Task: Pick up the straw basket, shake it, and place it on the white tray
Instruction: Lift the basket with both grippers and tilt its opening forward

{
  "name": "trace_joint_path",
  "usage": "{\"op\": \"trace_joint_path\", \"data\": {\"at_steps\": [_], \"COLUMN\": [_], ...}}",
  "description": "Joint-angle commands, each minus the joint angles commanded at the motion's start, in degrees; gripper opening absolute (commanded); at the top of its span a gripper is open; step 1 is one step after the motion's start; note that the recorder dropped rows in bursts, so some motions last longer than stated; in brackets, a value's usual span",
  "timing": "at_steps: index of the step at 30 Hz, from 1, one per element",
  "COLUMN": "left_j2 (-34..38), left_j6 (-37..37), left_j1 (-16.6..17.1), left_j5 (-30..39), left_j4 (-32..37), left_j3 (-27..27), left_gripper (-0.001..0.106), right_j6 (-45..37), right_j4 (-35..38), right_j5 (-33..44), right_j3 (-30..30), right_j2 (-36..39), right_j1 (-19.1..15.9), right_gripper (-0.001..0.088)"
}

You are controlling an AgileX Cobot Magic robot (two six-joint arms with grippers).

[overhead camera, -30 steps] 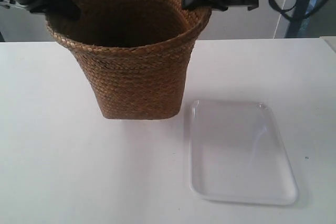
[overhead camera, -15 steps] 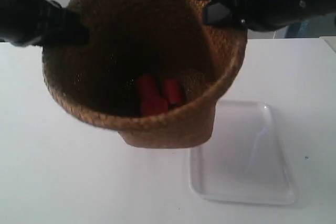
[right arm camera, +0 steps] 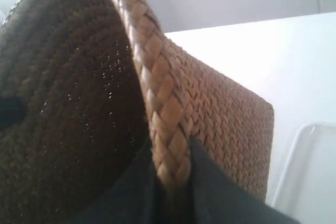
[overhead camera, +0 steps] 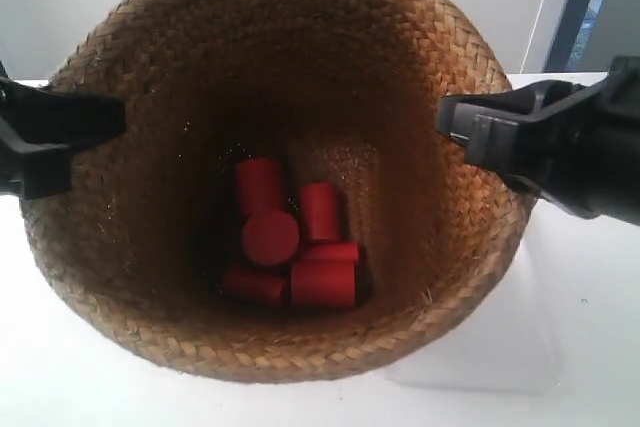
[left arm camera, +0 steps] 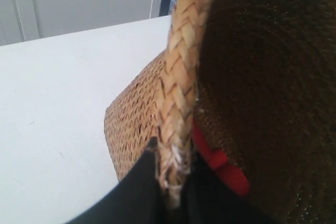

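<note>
The straw basket [overhead camera: 300, 67] hangs in the air and fills the exterior view, its mouth facing the camera. Two black grippers pinch its braided rim from opposite sides: the arm at the exterior view's left [overhead camera: 100, 122] and the arm at the exterior view's right [overhead camera: 460, 132]. In the left wrist view my left gripper [left arm camera: 173, 150] is shut on the braided rim [left arm camera: 181, 77]. My right gripper [right arm camera: 170, 150] is likewise shut on the rim [right arm camera: 152, 77]. The white tray [right arm camera: 310, 177] lies on the table beside the basket; in the exterior view only a faint corner [overhead camera: 520, 372] shows.
Several red cylinders [overhead camera: 290, 247] lie heaped on the basket's bottom, and a red piece [left arm camera: 226, 169] shows in the left wrist view. The white table [left arm camera: 58, 93] spreads below. A dark post [overhead camera: 575, 7] stands at the back right.
The basket has risen from the table toward the camera and tipped its mouth to it. The red cylinders came into view and the tray is now almost covered.
</note>
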Motion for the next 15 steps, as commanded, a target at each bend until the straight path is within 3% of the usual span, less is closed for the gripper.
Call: {"op": "trace_joint_path", "data": {"at_steps": [3, 9, 12, 15], "left_j2": [-0.02, -6.19, -7.27, -4.14], "left_j6": [0.21, 0.07, 0.07, -0.23], "left_j1": [0.00, 0.00, 0.00, 0.00], "left_j5": [-0.03, 0.87, 0.95, -4.72], "left_j4": [0.00, -0.11, -0.11, -0.22], "left_j3": [0.44, 0.23, 1.11, 3.39], "left_gripper": [0.000, 0.000, 0.000, 0.000], "right_j6": [1.81, 2.85, 2.54, 2.85], "right_j4": [0.55, 0.86, -1.30, -11.60], "right_j5": [0.15, 17.08, 14.03, 9.33], "right_j3": [0.16, -3.46, -2.94, -2.20], "right_j2": [2.11, -3.02, -4.53, 1.81], "right_j1": [0.00, 1.31, 1.41, -0.49], "right_gripper": [0.0000, 0.0000, 0.0000, 0.0000]}}
